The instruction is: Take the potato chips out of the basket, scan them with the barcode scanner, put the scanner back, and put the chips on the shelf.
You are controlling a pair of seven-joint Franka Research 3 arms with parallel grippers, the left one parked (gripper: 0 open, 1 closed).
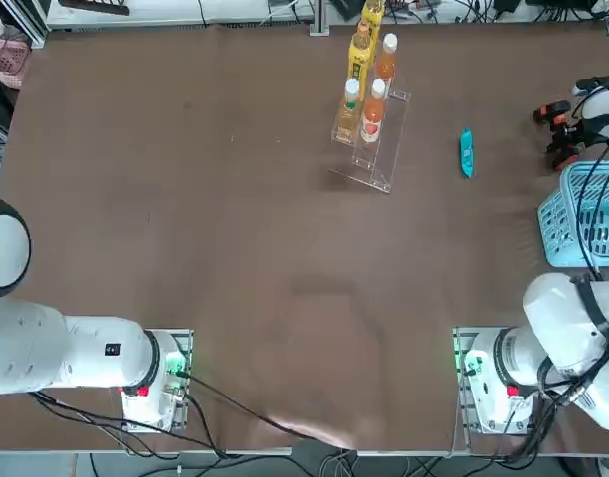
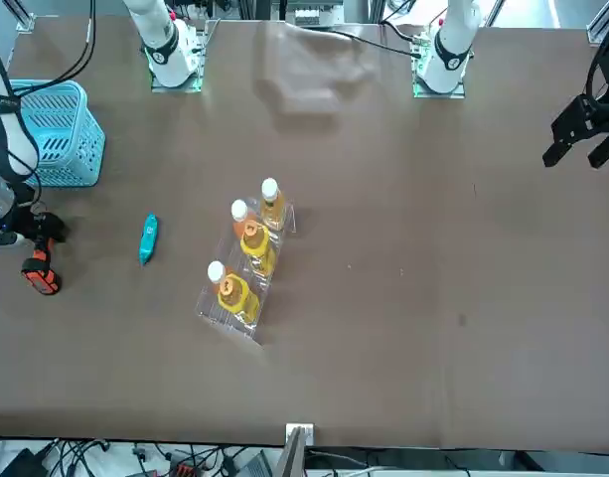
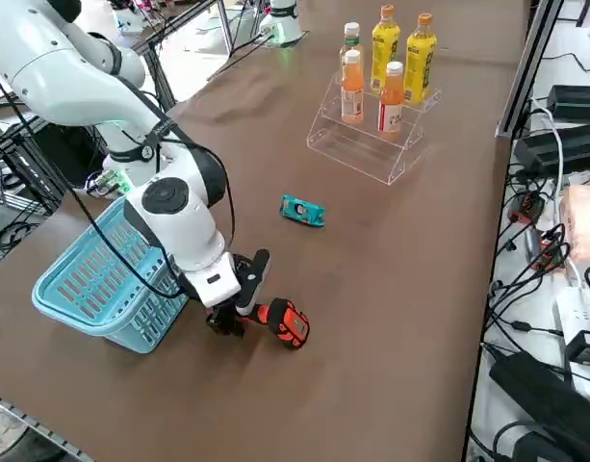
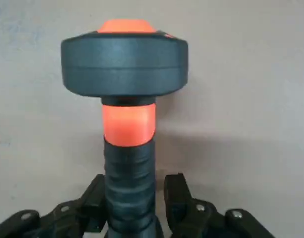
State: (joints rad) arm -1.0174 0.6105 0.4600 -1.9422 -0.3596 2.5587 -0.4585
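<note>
Right wrist view: the right gripper [image 4: 132,198] has a finger on each side of the scanner [image 4: 126,99] handle, close against it; whether they already pinch it I cannot tell. From the right side, the scanner [image 3: 287,322] lies on the table [image 3: 391,318] just at the basket's [image 3: 92,279] near corner, with the gripper [image 3: 239,294] low over its handle. Seen from overhead, the chips [image 1: 466,152] lie flat on the table at about ten o'clock from the basket [image 1: 582,214], well apart from it. Farther off at about nine o'clock from the chips stands the shelf [image 1: 369,149], carrying orange and yellow bottles [image 1: 374,111].
</note>
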